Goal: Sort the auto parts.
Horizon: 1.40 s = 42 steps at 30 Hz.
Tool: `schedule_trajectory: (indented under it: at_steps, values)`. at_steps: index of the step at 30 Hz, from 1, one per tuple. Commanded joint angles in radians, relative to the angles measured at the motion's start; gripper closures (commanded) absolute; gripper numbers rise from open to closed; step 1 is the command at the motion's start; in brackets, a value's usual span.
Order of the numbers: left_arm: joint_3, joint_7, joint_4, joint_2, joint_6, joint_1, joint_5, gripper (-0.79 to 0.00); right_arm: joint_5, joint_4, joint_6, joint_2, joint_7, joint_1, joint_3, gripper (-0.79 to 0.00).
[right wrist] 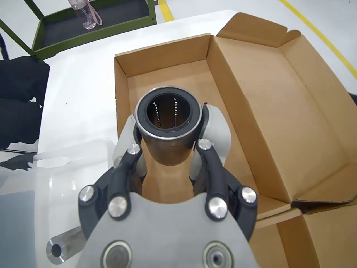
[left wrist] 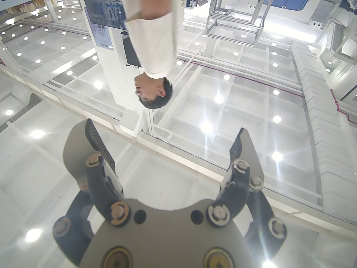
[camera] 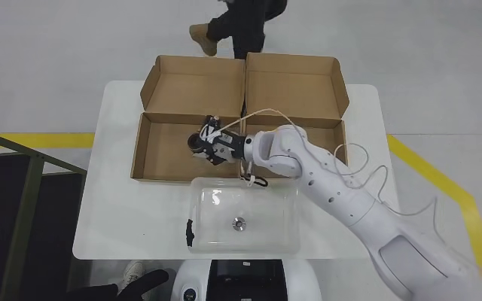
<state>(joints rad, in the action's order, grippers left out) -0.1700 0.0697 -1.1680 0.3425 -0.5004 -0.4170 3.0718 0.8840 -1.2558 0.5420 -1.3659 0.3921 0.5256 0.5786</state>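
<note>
While it hangs over an open cardboard box (right wrist: 167,59), the right claw (right wrist: 170,125) is clamped tight on a dark metal tube (right wrist: 167,140). The tube's open end sticks out past the fingers. A second box (camera: 331,135) sits right beside the first one, touching it. Close to both boxes, on the robot's side, is a clear tray (camera: 294,218) with a small silver part (camera: 239,223) lying in it. All of these sit on the white desk (camera: 120,211). The left claw (left wrist: 165,128) points up at the ceiling, fingers wide apart, holding nothing.
</note>
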Motion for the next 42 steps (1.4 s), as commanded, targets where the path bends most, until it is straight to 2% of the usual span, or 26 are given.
schedule_trajectory:
  at_steps: [1,23,32,36,37,38,42]
  values:
    - [0.000,0.000,0.000,0.000,0.000,0.000,0.000,-0.785,-0.010,0.032,0.001,-0.013,0.000,-0.015,-0.012,0.000]
    - [0.000,0.000,0.000,0.000,0.000,0.000,0.000,-0.785,-0.035,0.364,0.001,-0.209,0.008,-0.135,-0.174,0.000]
    - [0.000,0.000,0.000,0.000,0.000,0.000,0.000,-0.785,-0.001,0.463,0.029,-0.257,-0.028,-0.154,-0.186,0.000]
    - [0.000,0.000,0.000,0.000,0.000,0.000,0.000,-0.785,0.006,0.495,0.040,-0.268,-0.033,-0.158,-0.179,-0.376]
    - [0.000,0.000,0.000,0.000,0.000,0.000,0.000,-0.785,0.008,0.502,0.045,-0.271,-0.033,-0.159,-0.177,-0.628]
    - [0.000,0.000,0.000,0.000,0.000,0.000,0.000,-0.785,0.009,0.507,0.050,-0.273,-0.034,-0.161,-0.174,-0.785]
    - [0.000,0.000,0.000,0.000,0.000,0.000,0.000,-0.785,0.020,0.507,0.070,-0.277,-0.035,-0.167,-0.163,-0.785]
